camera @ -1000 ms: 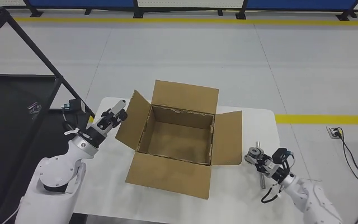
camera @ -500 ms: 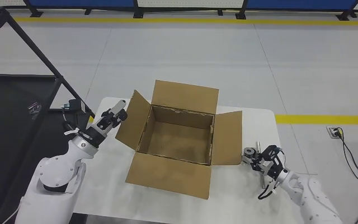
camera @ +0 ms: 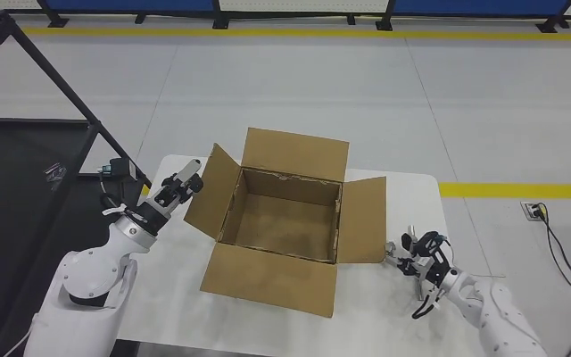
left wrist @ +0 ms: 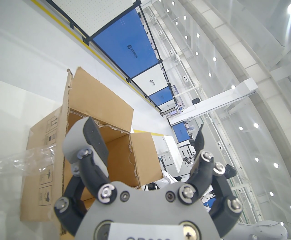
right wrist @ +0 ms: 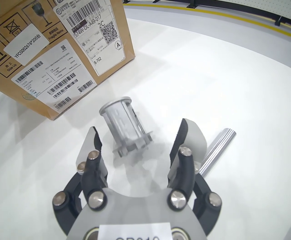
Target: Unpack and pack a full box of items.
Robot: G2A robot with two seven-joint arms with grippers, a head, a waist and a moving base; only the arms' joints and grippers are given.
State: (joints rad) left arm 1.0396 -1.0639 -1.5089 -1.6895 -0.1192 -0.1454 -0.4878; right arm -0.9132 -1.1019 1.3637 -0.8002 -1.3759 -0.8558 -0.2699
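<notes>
You'll find most of the print on the box point(right wrist: 68, 45) wall that faces the right tool point(right wrist: 139, 129). A white shipping label point(right wrist: 95, 38) there carries a barcode, a QR code point(right wrist: 109, 31) and a circled letter. Just beside it sits a product label point(right wrist: 53, 85) with several barcodes, and above that a plain sticker point(right wrist: 27, 44) with one line of code. Printed straight on the cardboard you see a wine-glass symbol point(right wrist: 38, 10) and a crossed-out stacking mark point(right wrist: 10, 28). From the left wrist, the box wall shows you an arrows mark point(left wrist: 52, 122) and an umbrella mark point(left wrist: 46, 175). The blue panels point(left wrist: 127, 50) across the hall each bear a small logo.
</notes>
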